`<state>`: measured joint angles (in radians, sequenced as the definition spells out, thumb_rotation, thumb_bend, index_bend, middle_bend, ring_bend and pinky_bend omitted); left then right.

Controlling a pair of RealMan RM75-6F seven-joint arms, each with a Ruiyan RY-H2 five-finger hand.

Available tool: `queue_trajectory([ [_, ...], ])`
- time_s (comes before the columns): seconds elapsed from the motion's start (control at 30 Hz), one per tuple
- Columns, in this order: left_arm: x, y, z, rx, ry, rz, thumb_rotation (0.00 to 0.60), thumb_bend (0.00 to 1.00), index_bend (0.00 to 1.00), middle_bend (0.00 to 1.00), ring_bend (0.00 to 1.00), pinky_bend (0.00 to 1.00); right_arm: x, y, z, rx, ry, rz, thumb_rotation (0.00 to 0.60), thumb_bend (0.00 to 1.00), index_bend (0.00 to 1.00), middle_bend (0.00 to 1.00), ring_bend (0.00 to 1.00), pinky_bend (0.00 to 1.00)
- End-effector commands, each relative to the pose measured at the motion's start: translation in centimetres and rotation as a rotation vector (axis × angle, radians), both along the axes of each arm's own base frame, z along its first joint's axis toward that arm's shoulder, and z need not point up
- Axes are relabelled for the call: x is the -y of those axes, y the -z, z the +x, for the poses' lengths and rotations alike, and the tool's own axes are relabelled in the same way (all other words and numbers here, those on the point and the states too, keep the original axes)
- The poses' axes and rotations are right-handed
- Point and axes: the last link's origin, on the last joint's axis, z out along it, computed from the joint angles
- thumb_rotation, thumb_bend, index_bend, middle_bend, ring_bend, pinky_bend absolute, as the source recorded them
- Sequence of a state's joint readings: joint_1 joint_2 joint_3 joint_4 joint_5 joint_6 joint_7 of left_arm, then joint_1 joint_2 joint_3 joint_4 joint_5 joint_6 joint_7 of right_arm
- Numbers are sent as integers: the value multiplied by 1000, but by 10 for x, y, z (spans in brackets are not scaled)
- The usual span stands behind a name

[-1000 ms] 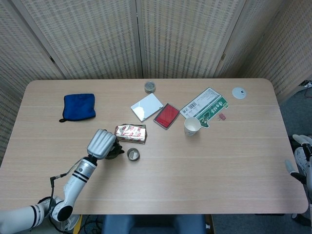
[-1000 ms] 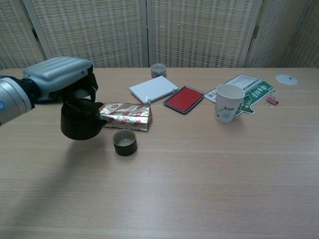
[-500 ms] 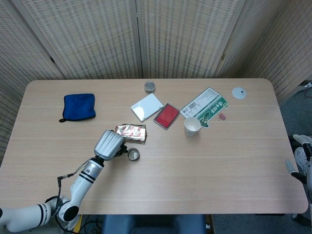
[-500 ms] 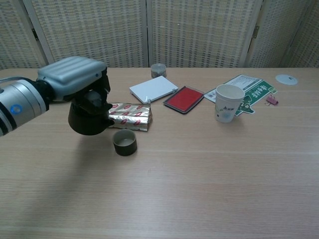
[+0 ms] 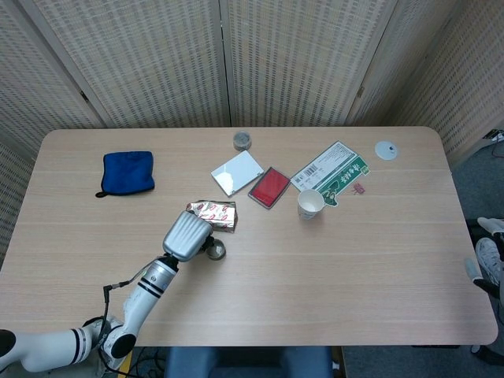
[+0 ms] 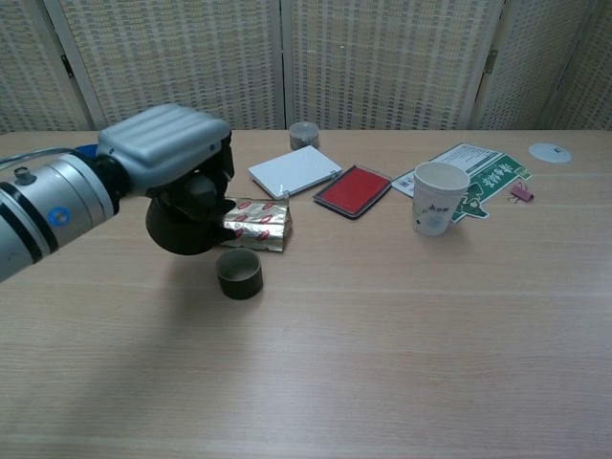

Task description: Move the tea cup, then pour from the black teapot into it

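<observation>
My left hand (image 5: 187, 235) (image 6: 168, 151) grips the black teapot (image 6: 187, 226) from the side and holds it off the table, just left of and slightly behind the tea cup. In the head view the hand hides most of the teapot. The tea cup (image 5: 216, 250) (image 6: 239, 273) is small, dark and olive-brown, and stands upright on the wooden table (image 5: 331, 268) right of the hand. The spout side faces the cup; no stream of liquid is visible. Part of my right hand (image 5: 488, 256) shows past the table's right edge, low and far from the objects.
A foil packet (image 5: 213, 210) (image 6: 254, 218) lies just behind the teapot and cup. Further back are a white box (image 5: 236, 172), a red pad (image 5: 269, 187), a paper cup (image 5: 309, 204), a green-and-white leaflet (image 5: 331, 175), a small jar (image 5: 242, 140) and a blue cloth (image 5: 127, 172).
My left hand has carried the teapot rightwards, closing in on the tea cup. The cup has stayed where it was.
</observation>
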<state>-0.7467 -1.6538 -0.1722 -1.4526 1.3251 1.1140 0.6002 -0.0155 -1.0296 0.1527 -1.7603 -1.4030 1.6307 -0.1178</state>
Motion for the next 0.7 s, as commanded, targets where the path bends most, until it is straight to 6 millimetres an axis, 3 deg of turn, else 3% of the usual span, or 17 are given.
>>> queue_trajectory([
  [0.03, 1, 2, 1, -11, 11, 2, 600, 359, 1000, 1000, 958, 665, 0, 0, 0, 0, 1, -1, 600, 249, 236, 237, 183, 251],
  [0.7, 4, 10, -1, -98, 83, 67, 600, 359, 1000, 1000, 958, 665, -1, -2, -1, 0, 1, -5, 600, 249, 236, 237, 183, 251],
])
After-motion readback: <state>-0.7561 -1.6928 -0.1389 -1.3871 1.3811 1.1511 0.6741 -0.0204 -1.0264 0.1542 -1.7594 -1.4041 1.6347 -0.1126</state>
